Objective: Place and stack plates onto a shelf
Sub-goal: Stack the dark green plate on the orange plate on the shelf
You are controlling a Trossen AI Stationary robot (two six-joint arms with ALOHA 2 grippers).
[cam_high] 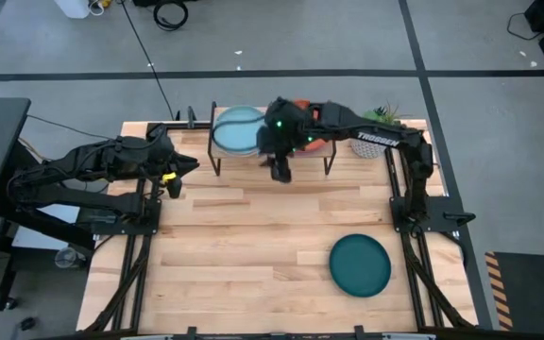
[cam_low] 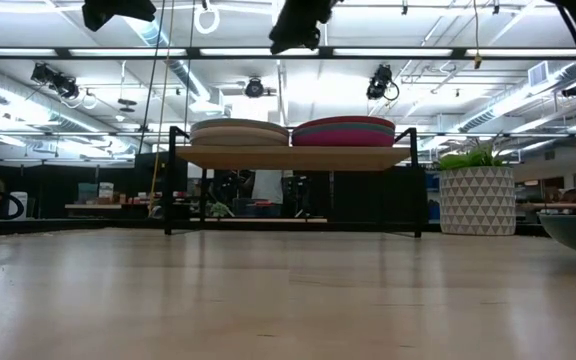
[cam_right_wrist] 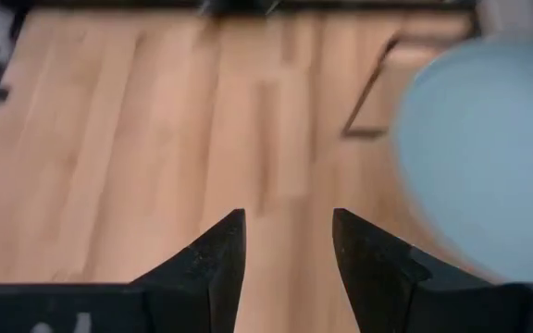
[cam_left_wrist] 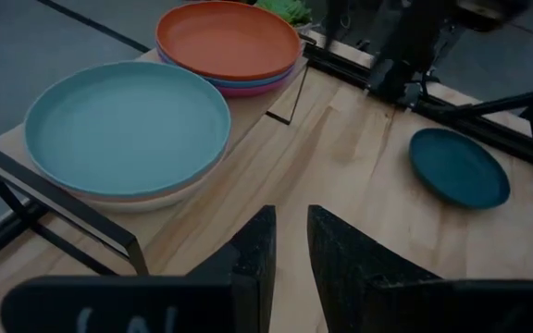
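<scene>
The shelf (cam_high: pixel 270 151) stands at the table's far edge on black legs and carries two stacks of plates. A pale blue plate (cam_left_wrist: pixel 128 125) tops the left stack and an orange plate (cam_left_wrist: pixel 228 39) tops the right one, over a bright blue and a magenta plate. The dark teal plate (cam_high: pixel 360 265) lies flat on the table, near right. My right gripper (cam_high: pixel 280 172) hangs open in the air just in front of the shelf's middle, holding nothing. My left gripper (cam_high: pixel 185 166) waits left of the shelf, its fingers (cam_left_wrist: pixel 265 245) a narrow gap apart and empty.
A potted plant (cam_low: pixel 476 200) in a white patterned pot stands at the far right corner beside the shelf. The arms' black frames run along the table's left and right edges. Bare wooden tabletop (cam_high: pixel 253 246) spreads between the shelf and the near edge.
</scene>
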